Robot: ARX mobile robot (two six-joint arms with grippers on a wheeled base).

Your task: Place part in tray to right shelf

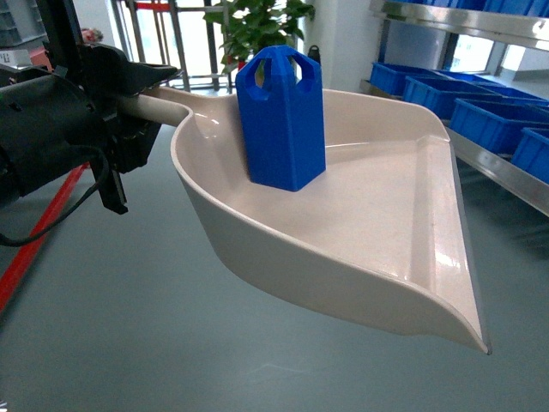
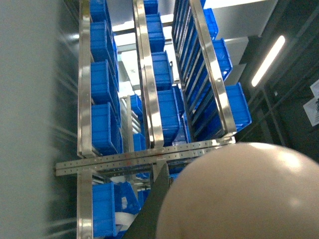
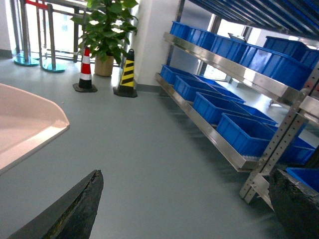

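The bright-blue part [image 1: 281,116] stands upright at the back of the beige tray [image 1: 386,223], which hangs in the air above the grey floor. My left gripper [image 1: 137,93] is shut on the tray's handle at the left. In the left wrist view the tray's rounded underside [image 2: 239,194] fills the lower right beside one dark finger [image 2: 154,209]. The right shelf [image 1: 506,176] with blue crates [image 1: 480,120] runs along the right, apart from the tray's front lip. My right gripper [image 3: 185,175] is open and empty above the floor, with the tray's corner [image 3: 30,124] to its left and the right shelf [image 3: 234,154] to its right.
A potted plant [image 3: 107,30] and two striped traffic cones [image 3: 127,72] stand by the far wall. A red line [image 1: 39,236] marks the floor at the left. An upper shelf level [image 3: 234,67] also carries blue crates. A perforated steel upright [image 3: 276,149] stands near my right finger.
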